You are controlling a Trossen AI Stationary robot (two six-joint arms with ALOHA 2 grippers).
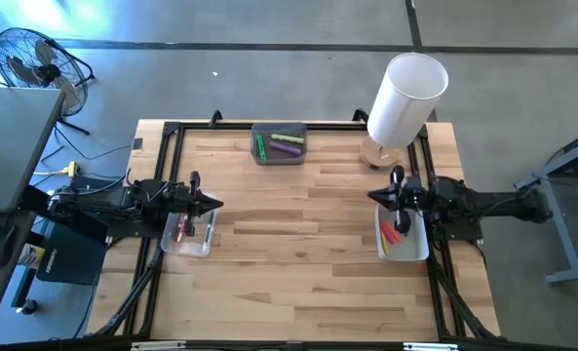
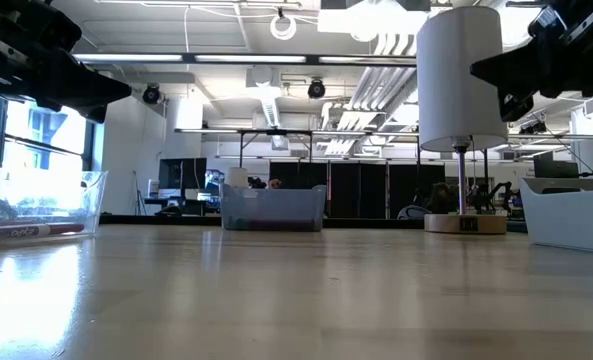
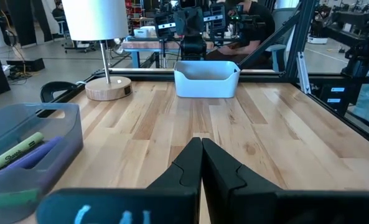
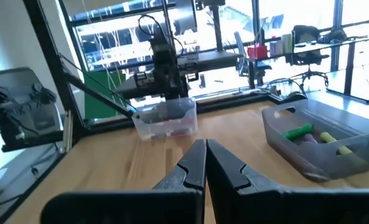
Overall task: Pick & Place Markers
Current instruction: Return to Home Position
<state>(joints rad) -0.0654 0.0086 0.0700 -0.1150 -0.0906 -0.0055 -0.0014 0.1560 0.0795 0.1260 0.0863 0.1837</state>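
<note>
Your left gripper [image 1: 214, 205] has its two fingers pressed tight together, with nothing held between them. It hangs in the air at the 9 o'clock side of the table, right over the clear bin [image 1: 189, 252], and it does not touch the bin. A few markers lie inside that bin, and one of them is a red marker [image 1: 183, 228]. Your right gripper [image 1: 374, 195] looks the same, with its fingers together and nothing in them. It hangs at the 3 o'clock side, over the white bin [image 1: 405, 256]. A bunch of red and orange markers [image 1: 394, 235] lies in that bin. The two grippers point at each other across the bare wood, well apart. At 12 o'clock, by the far edge, sits the dark gray bin [image 1: 279, 161]. In it lie a green marker [image 1: 261, 146], a yellow-green marker [image 1: 289, 137] and a purple marker [image 1: 289, 151], side by side. At about 1 o'clock stands a lamp [image 1: 405, 93] with a white shade and a round wooden foot.
</note>
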